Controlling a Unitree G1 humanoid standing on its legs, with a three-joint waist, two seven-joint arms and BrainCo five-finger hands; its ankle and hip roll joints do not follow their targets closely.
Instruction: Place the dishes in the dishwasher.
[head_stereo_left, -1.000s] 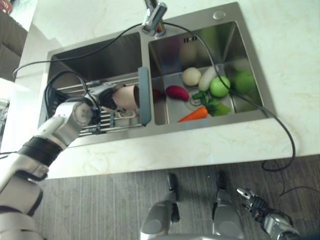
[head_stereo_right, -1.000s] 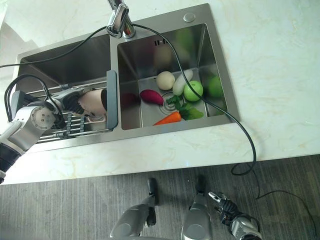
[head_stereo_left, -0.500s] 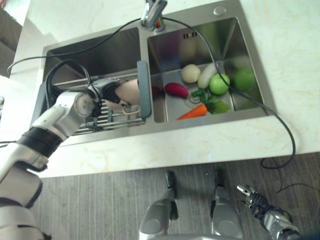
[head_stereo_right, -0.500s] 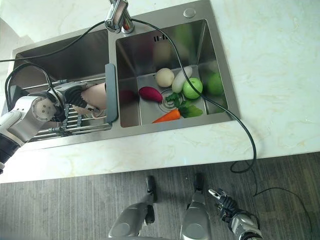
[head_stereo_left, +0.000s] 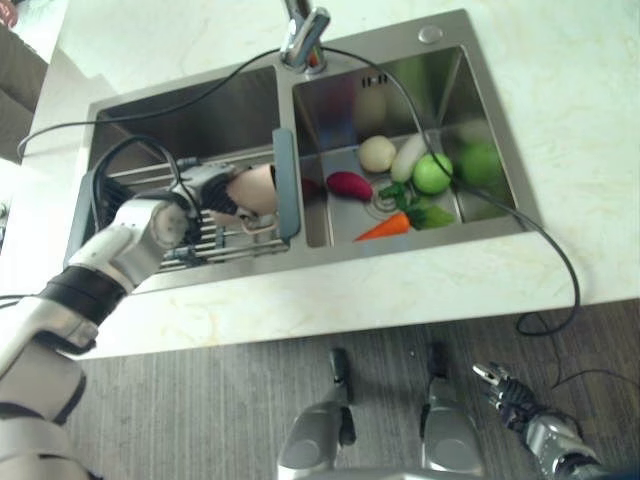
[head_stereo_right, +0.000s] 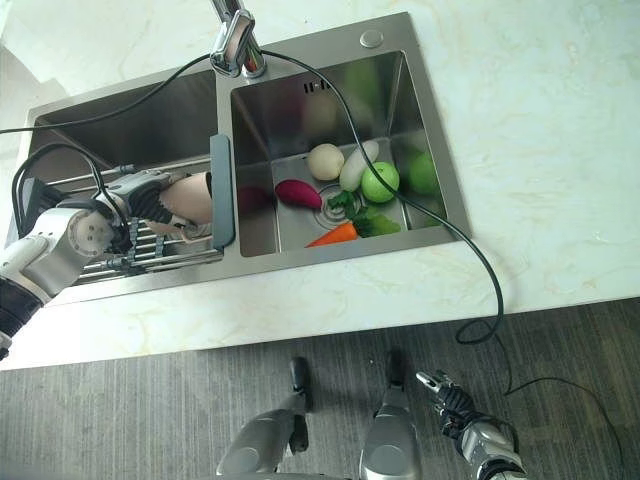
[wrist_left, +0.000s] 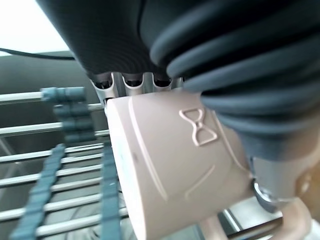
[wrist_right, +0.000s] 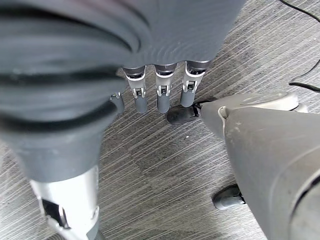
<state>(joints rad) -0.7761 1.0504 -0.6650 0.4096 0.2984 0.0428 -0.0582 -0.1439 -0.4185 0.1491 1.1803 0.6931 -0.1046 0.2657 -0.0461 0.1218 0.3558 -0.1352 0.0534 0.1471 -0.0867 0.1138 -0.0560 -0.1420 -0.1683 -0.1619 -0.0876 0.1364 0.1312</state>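
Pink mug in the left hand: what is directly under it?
Under the pink mug, gripped by the left hand, lie the metal bars of the drying rack across the left sink basin. The basin floor below the rack is mostly hidden.

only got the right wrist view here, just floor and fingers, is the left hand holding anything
Observer: Yes. The left hand has its fingers curled round a pale pink ceramic mug, over the wire dish rack in the sink's left basin.
Operator: which way is the mug lying
Observer: On its side, with its handle pointing down towards the rack's bars.
Operator: what's in the other basin
Observer: Toy produce: an orange carrot, a green apple, a purple sweet potato, a pale onion.
Operator: and my right hand
Observer: The right hand hangs low over the grey floor, fingers relaxed and holding nothing.
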